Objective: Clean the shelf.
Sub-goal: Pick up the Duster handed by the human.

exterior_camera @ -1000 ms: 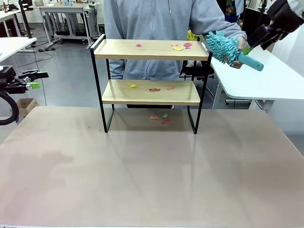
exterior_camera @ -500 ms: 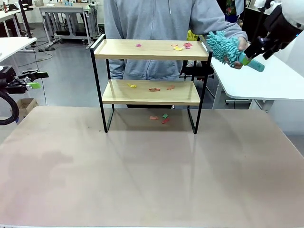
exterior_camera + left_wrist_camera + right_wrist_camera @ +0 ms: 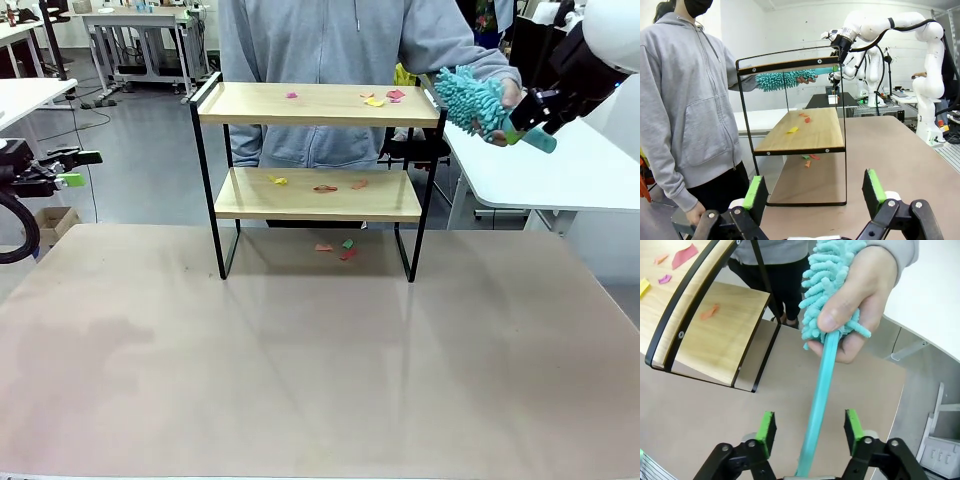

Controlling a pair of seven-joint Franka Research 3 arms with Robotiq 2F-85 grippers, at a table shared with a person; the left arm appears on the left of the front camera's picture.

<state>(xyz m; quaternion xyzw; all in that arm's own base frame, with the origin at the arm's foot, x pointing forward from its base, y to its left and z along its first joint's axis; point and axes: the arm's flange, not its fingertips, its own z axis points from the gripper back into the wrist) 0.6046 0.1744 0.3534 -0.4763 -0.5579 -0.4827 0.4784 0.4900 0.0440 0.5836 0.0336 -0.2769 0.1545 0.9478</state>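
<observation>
A: While the person's hand [image 3: 860,295] holds out the duster [image 3: 468,98], where does the shelf [image 3: 318,105] stand?

B: Upright at the far middle of the table [image 3: 320,380], in front of the person. Paper scraps [image 3: 375,100] lie on both boards and on the table beneath.

A: How is it likely to handle?

B: Stiff but probably light: a thin black frame and two wooden boards. A hard sweep may slide or tip it, so any steadying hold belongs on an upright or a side rail. The duster's head looks soft. Its teal handle [image 3: 817,405] looks slim, rigid and smooth, and is best taken on the bare length below the hand.

A: And the grippers?

B: The right gripper [image 3: 809,424] straddles that handle, pads partly drawn in, with a gap on each side and nothing clamped yet. The left gripper [image 3: 813,182] waits wide apart and empty off the table's left edge.

A: What differs from a second ago?

B: The right gripper then hung above and beyond the handle's end; now it encloses it. Shelf, scraps and left arm are unchanged.
</observation>
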